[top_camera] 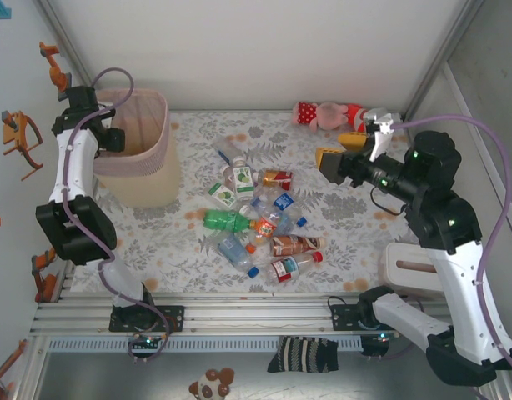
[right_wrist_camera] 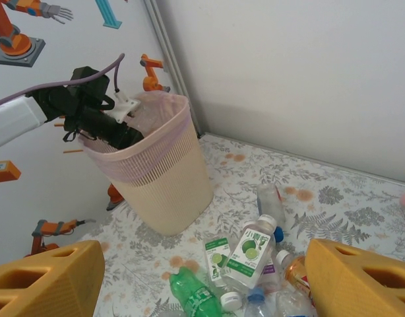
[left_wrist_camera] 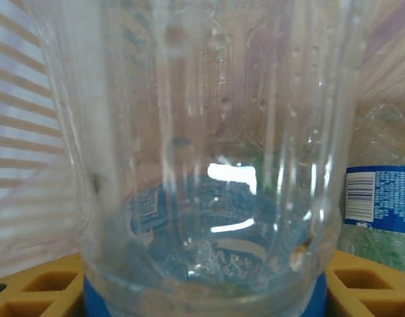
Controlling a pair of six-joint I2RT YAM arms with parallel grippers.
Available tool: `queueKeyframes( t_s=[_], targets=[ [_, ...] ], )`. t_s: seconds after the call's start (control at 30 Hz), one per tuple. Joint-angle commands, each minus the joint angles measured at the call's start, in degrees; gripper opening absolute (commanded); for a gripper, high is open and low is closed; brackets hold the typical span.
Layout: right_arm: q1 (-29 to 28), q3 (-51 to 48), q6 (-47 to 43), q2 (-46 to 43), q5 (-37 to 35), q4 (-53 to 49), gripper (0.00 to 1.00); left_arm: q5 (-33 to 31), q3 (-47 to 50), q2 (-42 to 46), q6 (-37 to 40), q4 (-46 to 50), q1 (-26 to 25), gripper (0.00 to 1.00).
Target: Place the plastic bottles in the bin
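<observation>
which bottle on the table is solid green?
The green bottle, lying on its side on the left of the group. Its whole body is tinted green; the others are clear or brown, with green only on labels.

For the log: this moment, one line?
left tool: releases clear bottle in bin | right tool: open, empty | other bottles on table

Left arm (top_camera: 72, 179) is folded up along the left side, elbow low and near, wrist reaching to the far left. The left gripper (top_camera: 112, 138) tips downward, jaws letting go of a clear bottle (left_wrist_camera: 209, 165). Right arm (top_camera: 446, 221) comes up from the near right and bends inward, right gripper (top_camera: 331, 163) pointing left and hanging mid-air, yellow jaws spread wide.
</observation>
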State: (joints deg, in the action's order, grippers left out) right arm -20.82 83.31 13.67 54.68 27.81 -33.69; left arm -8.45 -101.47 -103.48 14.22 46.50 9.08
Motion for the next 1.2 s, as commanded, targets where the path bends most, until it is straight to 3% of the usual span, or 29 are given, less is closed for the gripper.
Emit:
queueKeyframes(
  t_s=[0.0, 0.43, 0.73, 1.17],
  targets=[
    [-0.17, 1.15, 0.48, -0.06, 0.93, 1.37, 0.78, 1.55, -0.21, -2.74, 0.12, 2.01, 0.45, 0.61],
    [-0.17, 0.28, 0.89, -1.41, 0.22, 1.0, 0.78, 4.94, -2.07, -3.89, -1.29, 4.78, 0.41, 0.73],
    [-0.12, -0.45, 1.67, -1.96, -0.03, 0.94, 0.78, 7.31, -2.33, -2.41, -2.25, 4.82, 0.32, 0.74],
    [-0.15, -1.59, 0.99, -2.91, -3.51, -3.38, 0.77, 20.48, -4.99, 4.05, -8.2, 3.07, 0.32, 0.73]
  ],
)
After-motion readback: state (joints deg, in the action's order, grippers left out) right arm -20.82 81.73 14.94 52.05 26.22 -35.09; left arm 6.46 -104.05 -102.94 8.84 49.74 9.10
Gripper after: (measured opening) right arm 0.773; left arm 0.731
